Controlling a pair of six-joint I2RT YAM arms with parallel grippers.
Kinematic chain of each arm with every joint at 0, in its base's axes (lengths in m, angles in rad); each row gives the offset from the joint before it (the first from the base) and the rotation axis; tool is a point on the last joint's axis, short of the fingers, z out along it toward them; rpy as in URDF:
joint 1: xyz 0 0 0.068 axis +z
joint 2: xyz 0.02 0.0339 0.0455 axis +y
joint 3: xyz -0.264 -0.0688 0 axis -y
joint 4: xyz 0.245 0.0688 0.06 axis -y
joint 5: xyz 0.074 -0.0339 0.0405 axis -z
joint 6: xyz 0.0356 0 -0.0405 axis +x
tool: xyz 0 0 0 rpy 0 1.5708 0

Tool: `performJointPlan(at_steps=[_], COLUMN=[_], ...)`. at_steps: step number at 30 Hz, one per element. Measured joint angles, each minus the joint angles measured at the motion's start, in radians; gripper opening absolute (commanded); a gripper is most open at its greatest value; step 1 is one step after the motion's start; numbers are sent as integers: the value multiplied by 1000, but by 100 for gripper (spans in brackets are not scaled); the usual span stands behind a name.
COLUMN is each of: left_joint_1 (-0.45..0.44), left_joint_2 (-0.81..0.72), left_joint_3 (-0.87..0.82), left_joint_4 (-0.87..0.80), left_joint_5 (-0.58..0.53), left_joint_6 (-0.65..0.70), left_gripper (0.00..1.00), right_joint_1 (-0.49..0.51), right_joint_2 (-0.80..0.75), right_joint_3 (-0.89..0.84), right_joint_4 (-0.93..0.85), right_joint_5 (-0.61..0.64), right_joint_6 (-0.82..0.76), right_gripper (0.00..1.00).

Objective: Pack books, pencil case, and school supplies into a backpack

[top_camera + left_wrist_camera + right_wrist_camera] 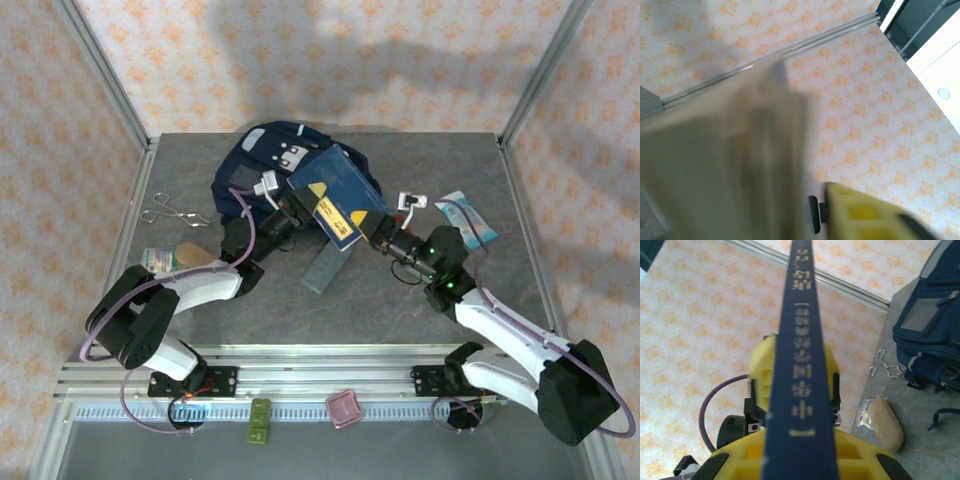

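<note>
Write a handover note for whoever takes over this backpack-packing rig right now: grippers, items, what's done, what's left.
Right gripper: clamped on the navy book, holding it raised beside the backpack.
Left gripper: at the book's left edge; open or shut is unclear.
Pencil case: flat on the table, just below the book.
Red piece and grey-green piece: on the near ledge, between the arm bases.
Done: nothing seen packed; the bag's inside is hidden.
Left: book in, then the pencil case and both small pieces.
</note>
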Motion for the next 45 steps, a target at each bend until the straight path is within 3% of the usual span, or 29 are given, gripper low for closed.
performJointPlan(at_steps=[3, 9, 16, 24, 29, 33, 36, 39, 45], left_joint_1=[1, 2, 3, -8, -40, -71, -83, -87, -91], left_joint_2=[2, 65, 299, 658, 818, 869, 878, 883, 885], left_joint_3=[50, 319, 710, 1153, 1328, 1375, 1381, 1381, 1381], left_joint_4=[-116, -632, -1193, -1609, -1752, -1798, -1812, -1812, -1816], left_joint_5=[18, -17, -175, -414, -554, -661, -729, -747, -769], left_joint_6=[58, 348, 672, 886, 977, 1022, 1049, 1075, 1114], left_gripper=[54, 61, 66, 67, 67, 53, 22, 2, 0], right_joint_1=[-31, -172, -217, -218, -222, -222, -222, -222, -224], right_joint_2=[-33, -159, -267, -290, -290, -290, -290, -290, -285], right_joint_3=[21, 63, 137, 137, 137, 137, 137, 133, 110], right_joint_4=[-114, -353, -611, -737, -761, -769, -770, -769, -757], right_joint_5=[19, 93, 248, 314, 324, 324, 323, 323, 320], right_joint_6=[-33, -107, -206, -237, -241, -240, -240, -239, -235], right_gripper=[0, 0, 0, 0, 0, 0, 0, 0, 0])
